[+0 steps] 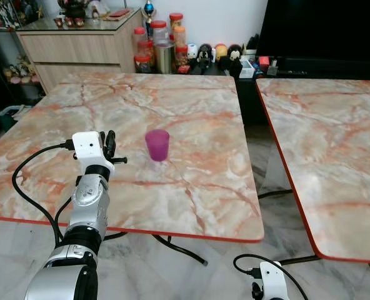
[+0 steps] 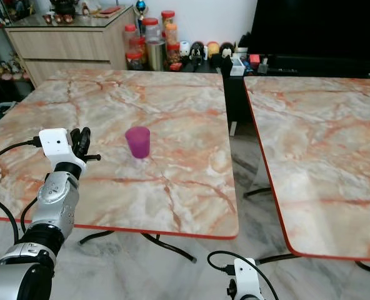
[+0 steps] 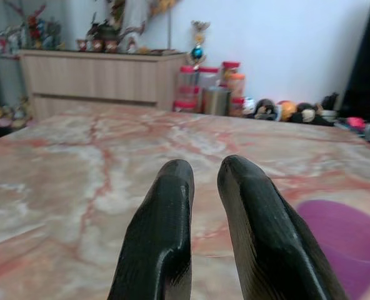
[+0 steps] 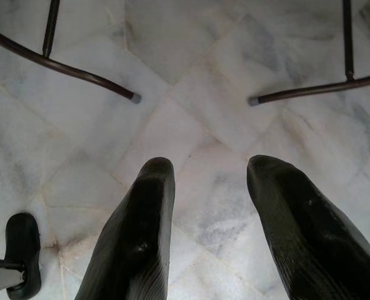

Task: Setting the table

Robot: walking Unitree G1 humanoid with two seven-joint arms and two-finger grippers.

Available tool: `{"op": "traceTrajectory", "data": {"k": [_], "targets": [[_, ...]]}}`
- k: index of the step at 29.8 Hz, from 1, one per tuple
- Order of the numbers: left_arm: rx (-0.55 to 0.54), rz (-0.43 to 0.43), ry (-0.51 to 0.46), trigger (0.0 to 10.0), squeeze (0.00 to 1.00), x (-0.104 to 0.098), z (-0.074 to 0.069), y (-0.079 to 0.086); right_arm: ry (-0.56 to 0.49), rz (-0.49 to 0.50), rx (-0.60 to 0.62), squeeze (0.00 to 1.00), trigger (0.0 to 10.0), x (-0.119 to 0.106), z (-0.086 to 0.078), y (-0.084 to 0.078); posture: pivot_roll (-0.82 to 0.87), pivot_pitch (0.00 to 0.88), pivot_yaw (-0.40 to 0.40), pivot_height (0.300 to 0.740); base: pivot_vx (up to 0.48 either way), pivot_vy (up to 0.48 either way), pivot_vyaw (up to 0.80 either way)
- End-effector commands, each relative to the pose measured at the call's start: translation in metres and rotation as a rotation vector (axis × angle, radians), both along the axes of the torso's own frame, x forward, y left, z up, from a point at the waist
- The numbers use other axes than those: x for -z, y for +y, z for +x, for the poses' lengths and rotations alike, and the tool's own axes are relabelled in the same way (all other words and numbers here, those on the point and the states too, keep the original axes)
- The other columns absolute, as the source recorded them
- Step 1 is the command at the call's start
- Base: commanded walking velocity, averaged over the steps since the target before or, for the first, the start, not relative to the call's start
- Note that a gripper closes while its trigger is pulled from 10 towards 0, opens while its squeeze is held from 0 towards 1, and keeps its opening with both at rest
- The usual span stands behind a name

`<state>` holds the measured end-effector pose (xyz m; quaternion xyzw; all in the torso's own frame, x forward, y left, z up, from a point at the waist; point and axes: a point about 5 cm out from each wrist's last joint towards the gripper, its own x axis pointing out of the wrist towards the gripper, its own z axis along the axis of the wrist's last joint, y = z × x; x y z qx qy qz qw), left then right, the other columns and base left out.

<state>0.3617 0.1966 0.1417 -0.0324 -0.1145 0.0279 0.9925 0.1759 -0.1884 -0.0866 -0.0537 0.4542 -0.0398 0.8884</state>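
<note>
Hidden: cup (image 3: 347, 240) is cut off at the frame edge and blurred in the left wrist view; right arm (image 1: 269, 281) is cropped at the frame's bottom.
Cup: purple, upright, near the middle of the tabletop (image 1: 191, 187), well in from every edge.
Left gripper (image 3: 205, 172): over the tabletop beside the cup, apart from it; fingers nearly together with a thin gap, empty.
Right gripper (image 4: 204, 172): hangs low over the marble floor (image 4: 191, 94) between the table legs (image 4: 60, 62); fingers parted, empty.
</note>
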Motion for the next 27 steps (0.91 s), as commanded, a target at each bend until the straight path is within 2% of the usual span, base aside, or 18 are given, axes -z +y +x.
{"op": "traceTrajectory", "data": {"k": [1,10,22,27], "targets": [[-0.013,-0.011,-0.002,10.0,0.0,-0.004,0.002,0.005,-0.008,0.002,0.004,0.0,10.0,-0.001,0.003,0.002,0.03,0.0,0.008,0.74,0.398,0.0,0.0],[-0.008,-0.012,-0.02,10.0,0.0,-0.009,0.003,0.007,-0.01,0.002,0.013,0.0,10.0,-0.001,0.002,0.002,0.03,0.0,0.009,0.74,0.391,0.0,0.0],[0.009,-0.018,-0.03,10.0,0.0,-0.009,0.0,0.01,0.018,-0.005,0.003,0.0,10.0,0.002,-0.004,0.004,0.04,0.0,0.015,0.74,0.0,0.0,0.0],[0.08,-0.083,-0.012,10.0,0.0,-0.015,0.005,0.009,0.029,-0.013,-0.006,0.0,10.0,0.003,-0.006,0.003,0.04,0.0,0.017,0.74,0.0,0.0,0.0]]}}
